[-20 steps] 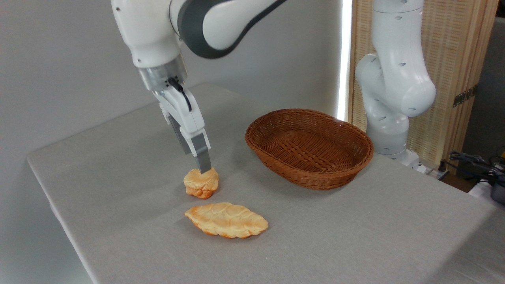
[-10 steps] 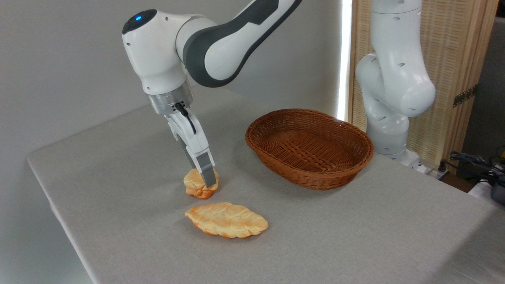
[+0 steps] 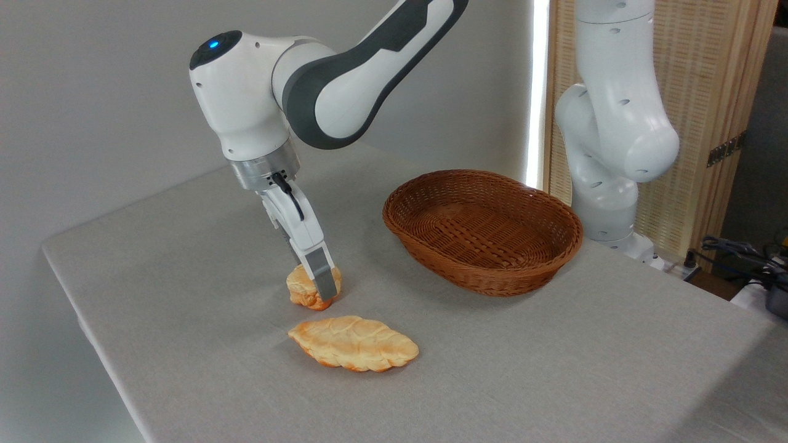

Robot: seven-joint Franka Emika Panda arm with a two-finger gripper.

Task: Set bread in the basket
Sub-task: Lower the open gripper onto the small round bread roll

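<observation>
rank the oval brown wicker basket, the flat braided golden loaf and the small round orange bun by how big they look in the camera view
1. Oval brown wicker basket, clearly largest.
2. Flat braided golden loaf.
3. Small round orange bun, smallest, partly hidden by the gripper.
The loaf lies a bit nearer the camera, but the gap is plain.

Bread (image 3: 303,287) left of basket (image 3: 482,231) (loaf (image 3: 353,343) in front), on table (image 3: 184,258)

Grey wall (image 3: 92,92); slatted wooden screen (image 3: 708,92); bright light strip (image 3: 535,92); cables (image 3: 739,252).
</observation>
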